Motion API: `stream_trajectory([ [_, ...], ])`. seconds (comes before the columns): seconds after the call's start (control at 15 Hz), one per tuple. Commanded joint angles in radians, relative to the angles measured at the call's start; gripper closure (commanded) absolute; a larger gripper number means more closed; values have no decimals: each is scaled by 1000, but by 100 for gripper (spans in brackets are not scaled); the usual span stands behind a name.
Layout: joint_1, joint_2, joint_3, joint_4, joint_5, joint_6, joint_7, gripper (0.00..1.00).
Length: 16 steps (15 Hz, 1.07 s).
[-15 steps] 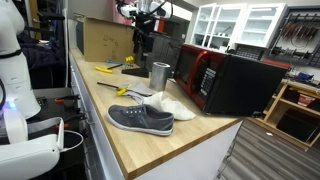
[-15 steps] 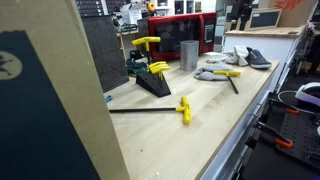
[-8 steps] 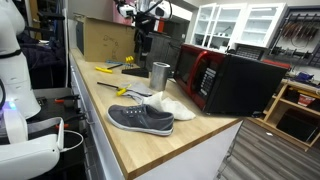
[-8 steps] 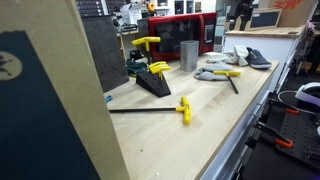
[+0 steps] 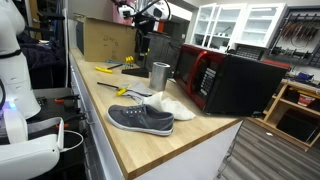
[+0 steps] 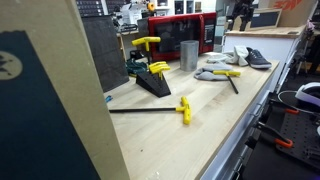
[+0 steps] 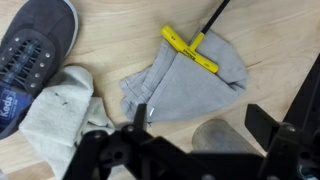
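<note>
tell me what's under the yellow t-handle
The handle lies across the top edge of a grey cloth, which rests on the wooden bench. Its black shaft runs out over bare wood. Whatever is beneath the cloth is covered.

- My arm [image 5: 148, 10] came in from high up in an exterior view, its upper links bunched near the top edge.
- From there my wrist dropped steeply, and my pincer [image 5: 141, 42] hung below it, dark and pointing straight down.
- In the wrist view, both of my black fingers [image 7: 100, 155] showed along the bottom edge, one at each side.
- My jaws stood wide apart, as far as they go, with a broad gap between them.
- Nothing was gripped, and neither pad pressed on anything.
</note>
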Motion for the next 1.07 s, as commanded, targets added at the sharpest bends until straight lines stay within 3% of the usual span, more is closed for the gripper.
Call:
stream_trajectory([
  [0.0,-20,-6,22,-7,47,-10,42,0],
  [0.33,-19,-6,20,-10,107,-36,56,0],
  [1.0,-30,7,5,11,107,-46,18,0],
])
